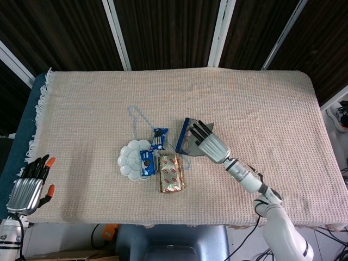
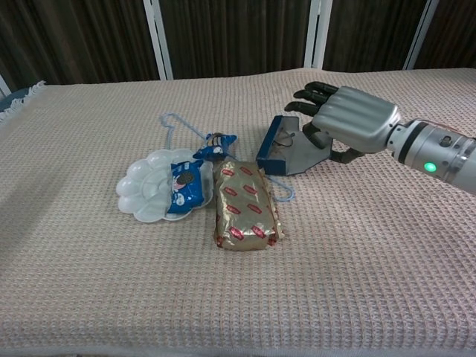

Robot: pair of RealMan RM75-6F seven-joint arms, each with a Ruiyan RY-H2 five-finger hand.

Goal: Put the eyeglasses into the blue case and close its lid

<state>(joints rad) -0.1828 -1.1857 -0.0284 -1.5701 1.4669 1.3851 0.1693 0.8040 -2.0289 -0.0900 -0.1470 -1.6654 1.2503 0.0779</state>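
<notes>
Blue case (image 2: 284,152) sits clamped in my right robot hand (image 2: 349,123), right of the snack clutter, for loading; left robot hand (image 1: 27,187) idles, fingers apart.

Blue case (image 2: 277,149) open on the cloth, grey lid raised, eyeglasses (image 2: 284,136) barely visible inside

The right arm reaches in from the lower right, forearm stretched diagonally toward the middle. The right hand (image 2: 349,126) faces palm down, dark fingers (image 2: 312,95) curled over and gripping an object beneath. The left hand (image 1: 28,185) sits at the lower left corner, back of hand up, fingers extended and slightly apart, holding nothing
</notes>
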